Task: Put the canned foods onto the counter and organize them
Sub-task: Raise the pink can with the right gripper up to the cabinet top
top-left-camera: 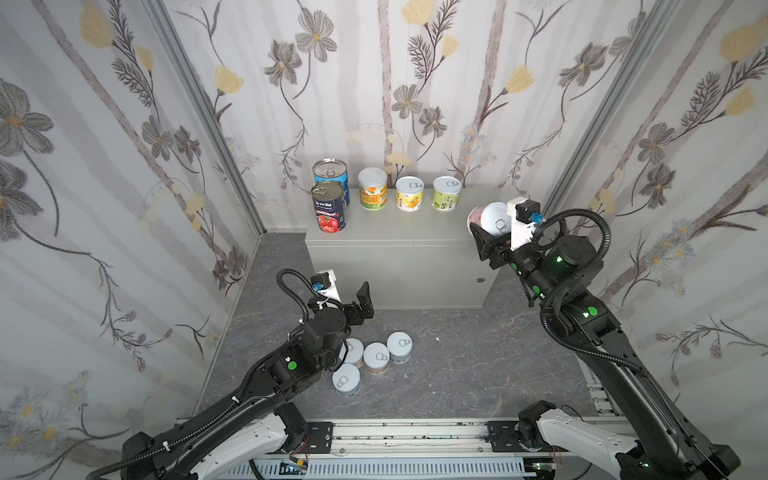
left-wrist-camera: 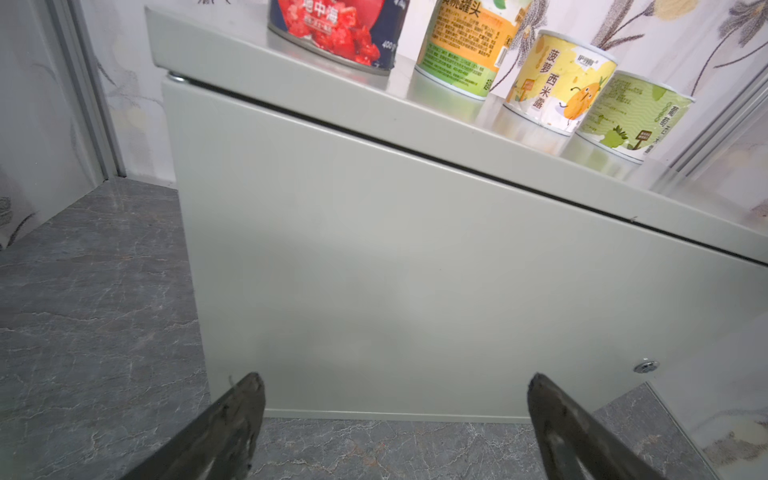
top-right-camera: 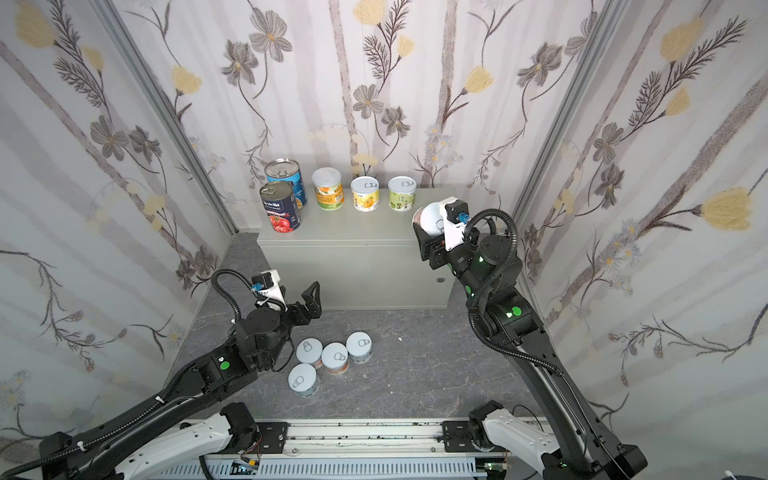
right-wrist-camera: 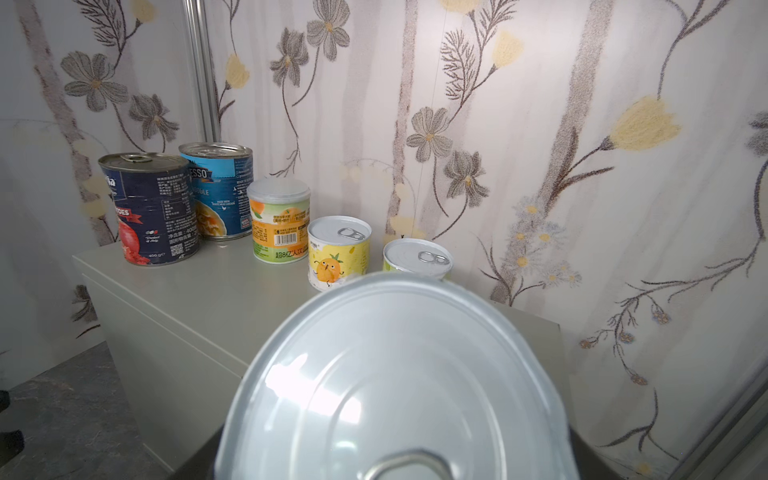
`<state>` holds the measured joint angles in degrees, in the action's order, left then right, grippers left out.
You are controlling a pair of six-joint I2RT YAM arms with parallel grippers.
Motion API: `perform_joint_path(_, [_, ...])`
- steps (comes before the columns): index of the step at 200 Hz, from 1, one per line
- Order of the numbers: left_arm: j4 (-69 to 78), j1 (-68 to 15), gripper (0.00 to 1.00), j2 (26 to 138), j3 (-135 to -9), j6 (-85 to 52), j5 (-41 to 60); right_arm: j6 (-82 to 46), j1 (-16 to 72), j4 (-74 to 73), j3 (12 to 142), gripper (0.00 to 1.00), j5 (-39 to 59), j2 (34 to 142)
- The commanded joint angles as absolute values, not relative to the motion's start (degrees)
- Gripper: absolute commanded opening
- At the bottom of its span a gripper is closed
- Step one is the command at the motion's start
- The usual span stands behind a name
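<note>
Holding a pale-lidded can (top-left-camera: 490, 216) tilted well off upright, the right gripper (top-left-camera: 492, 230) hangs above the counter's (top-left-camera: 395, 245) right end, just beside the green can (top-left-camera: 446, 194) ending the row. The left gripper (top-left-camera: 351, 301) gapes empty, low by four cans (top-left-camera: 376, 357) on the floor (top-left-camera: 457, 365).

navy can (left-wrist-camera: 338, 29), upper middle: 地中海, 400 g | orange can (left-wrist-camera: 465, 41): 桃罐头 | yellow can (left-wrist-camera: 557, 83): 菠萝西米露 | blue can (right-wrist-camera: 218, 195), left: ESSO, partial

Held can (right-wrist-camera: 395, 395) blurring close-up, running off the frame bottom; left arm (top-left-camera: 324, 328) partly covering one floor can (top-left-camera: 355, 351).
</note>
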<state>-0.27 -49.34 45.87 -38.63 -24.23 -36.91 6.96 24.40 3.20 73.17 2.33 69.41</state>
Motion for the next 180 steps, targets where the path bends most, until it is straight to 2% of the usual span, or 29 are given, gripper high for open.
perform_joint_path(1, [2.5, -49.2, 1.00, 43.6, -36.6, -25.2, -38.5, 9.1, 21.6, 2.6, 76.4, 0.56, 6.0, 71.8])
perform_joint_path(68, [3.4, -49.0, 1.00, 40.6, -35.3, -18.7, -26.5, 11.9, 15.7, 11.8, 90.0, 0.60, 10.7, 83.7])
perform_joint_path(130, [4.4, -49.0, 1.00, 44.0, -37.1, -15.3, -17.7, 16.6, 10.5, 24.1, 103.4, 0.63, 17.5, 94.2])
perform_joint_path(180, [0.9, -49.0, 1.00, 46.7, -40.0, -16.1, -16.2, 18.2, 9.0, 26.2, 110.1, 0.64, 14.3, 100.7])
